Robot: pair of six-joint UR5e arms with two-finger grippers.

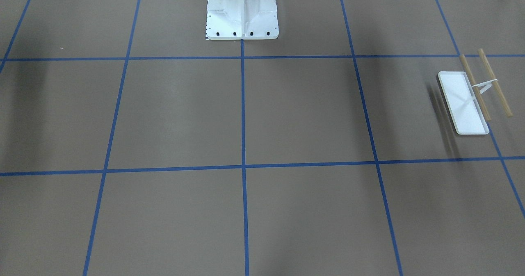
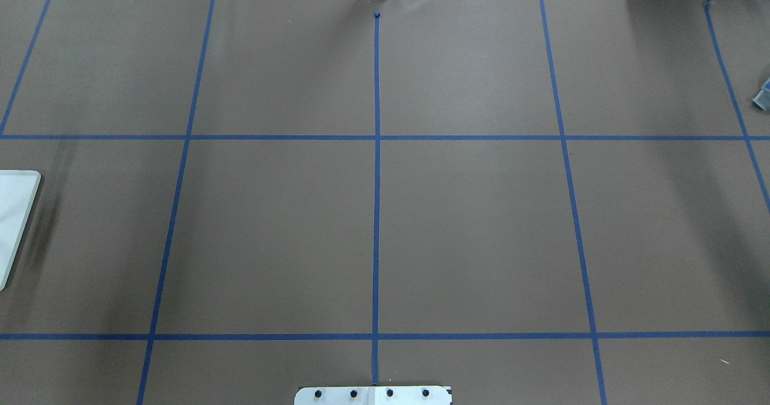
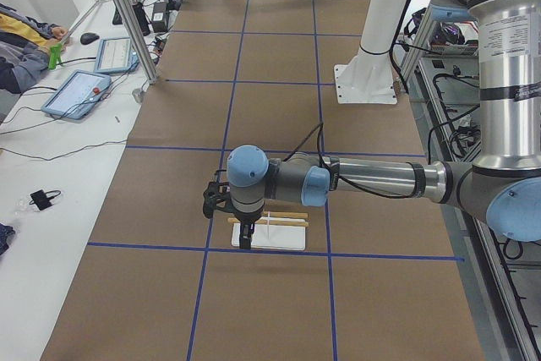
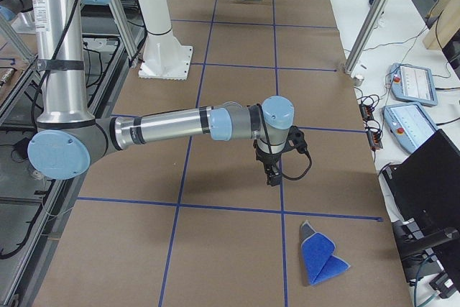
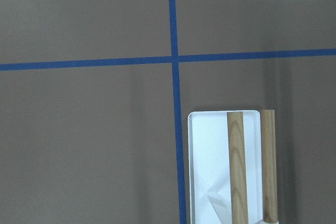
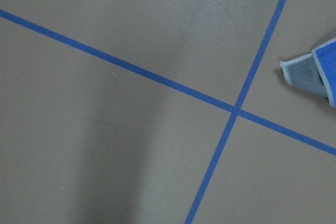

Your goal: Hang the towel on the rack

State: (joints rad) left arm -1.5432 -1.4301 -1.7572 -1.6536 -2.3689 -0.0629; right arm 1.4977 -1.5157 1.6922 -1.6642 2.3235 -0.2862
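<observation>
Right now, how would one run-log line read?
towel: lying folded, not hung | rack: bars bare | left claw: near rack, state unclear | right claw: apart from towel, state unclear

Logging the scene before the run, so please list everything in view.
towel: one, royal blue, crumpled on the table at the robot's right end
rack: one, white tray with two wooden bars, robot's left end, nothing hung
pedestal: one, white, bolted at the robot's table edge
table: one, brown, blue tape grid
tablets: two, grey, side bench
person's sleeve: one, dark, side bench
left gripper: one, black, over the table beside the rack
right gripper: one, black, over bare table short of the towel
</observation>
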